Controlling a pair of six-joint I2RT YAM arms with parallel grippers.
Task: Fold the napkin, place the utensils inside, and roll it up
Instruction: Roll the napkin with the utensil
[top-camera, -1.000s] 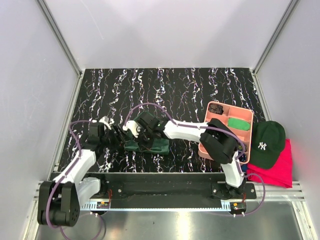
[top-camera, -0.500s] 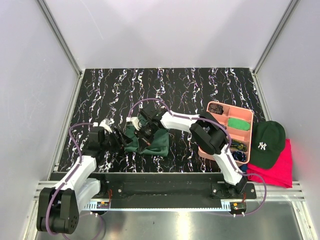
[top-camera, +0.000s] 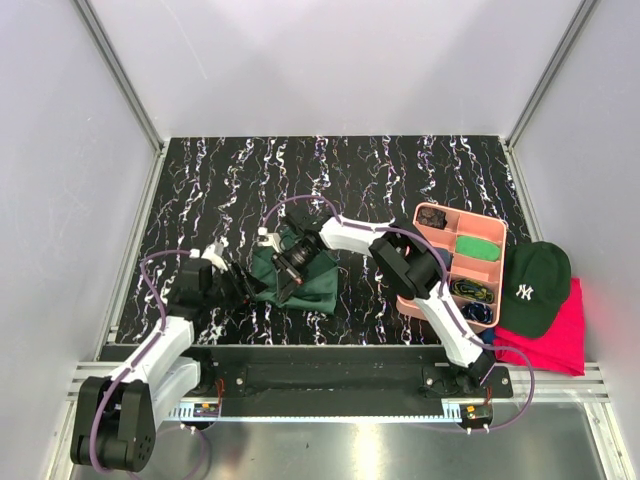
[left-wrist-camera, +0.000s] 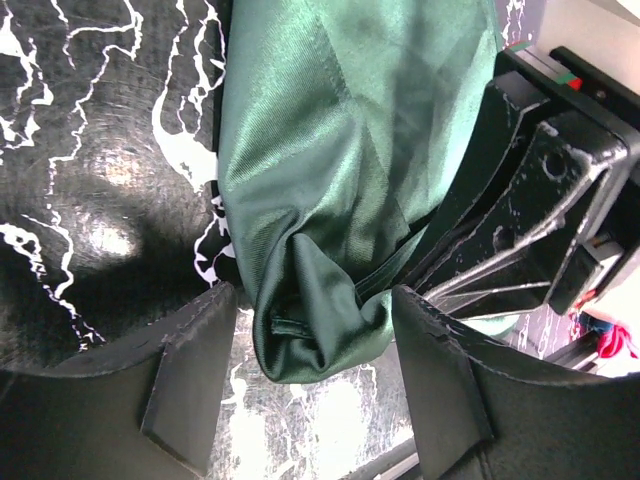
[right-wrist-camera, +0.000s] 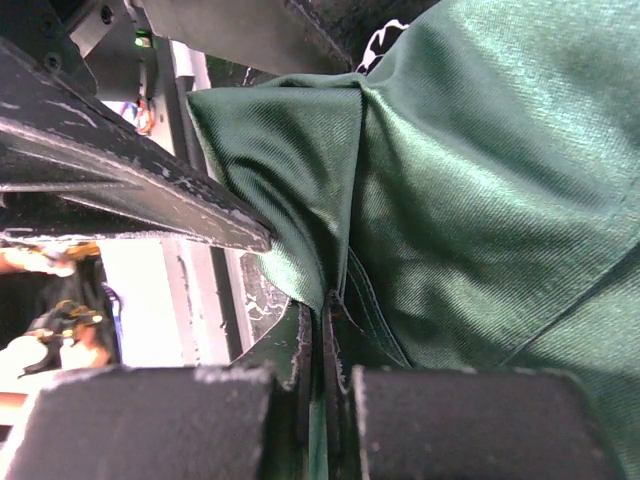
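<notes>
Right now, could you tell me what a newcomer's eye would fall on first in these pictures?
The dark green napkin, bunched at front centre, draws the eye: the right claw is shut on a fold, the left claw open around its end. At the right sit a pink tray and a green cap.

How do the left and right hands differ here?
The left hand has jaws apart, the napkin end bunched between them; the right hand is shut, pinching a fold. The left hand is at its left end, the right hand over its middle. Both are at the napkin.
</notes>
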